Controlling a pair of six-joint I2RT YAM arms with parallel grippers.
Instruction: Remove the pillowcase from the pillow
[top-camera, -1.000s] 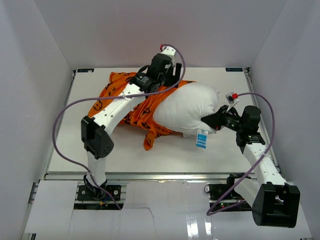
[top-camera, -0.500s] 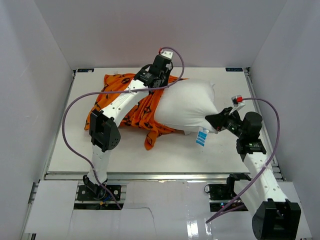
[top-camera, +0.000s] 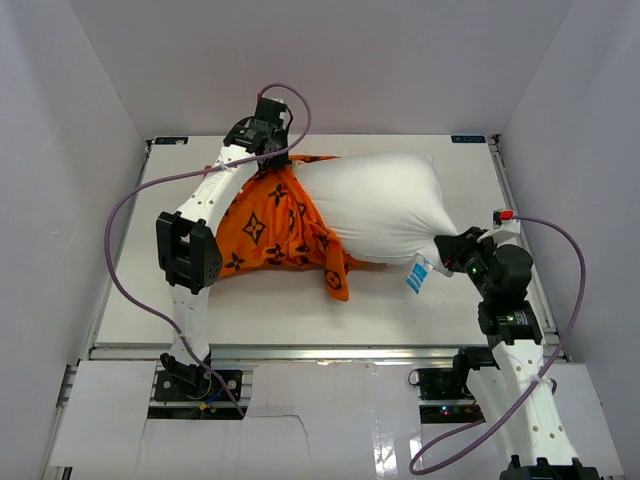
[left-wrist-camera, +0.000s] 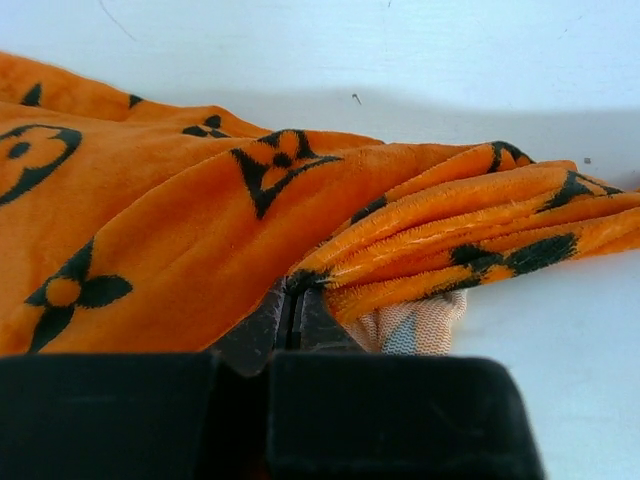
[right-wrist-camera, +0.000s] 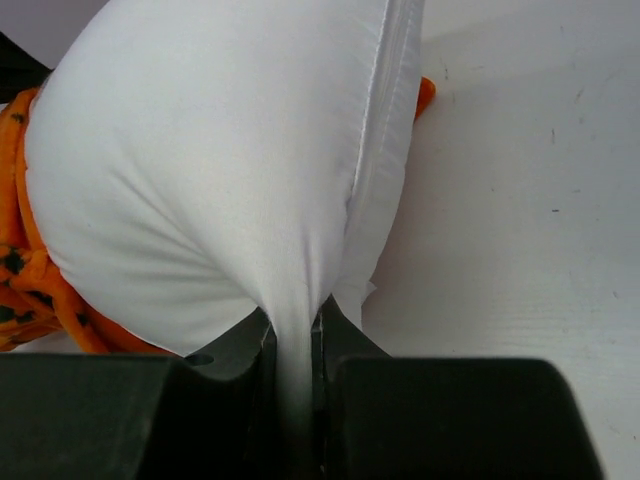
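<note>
My left gripper (left-wrist-camera: 297, 310) is clamped tight on a bunched fold of the pillowcase (top-camera: 262, 225), at the cloth's far edge, just beside the pillow's (top-camera: 385, 205) left end. Most of the orange cover lies spread on the desk (top-camera: 250, 315) to the left of the pillow. Its right edge touches the pillow's left end, and one strip trails along the pillow's near left side. I cannot tell whether that end sits inside the cover. My right gripper (right-wrist-camera: 295, 340) is closed on a pinch of white fabric at the pillow's near right corner, pulling it to a point between the jaws. The tag (top-camera: 417, 277) hangs at the pillow's near edge, just beside that gripper.
</note>
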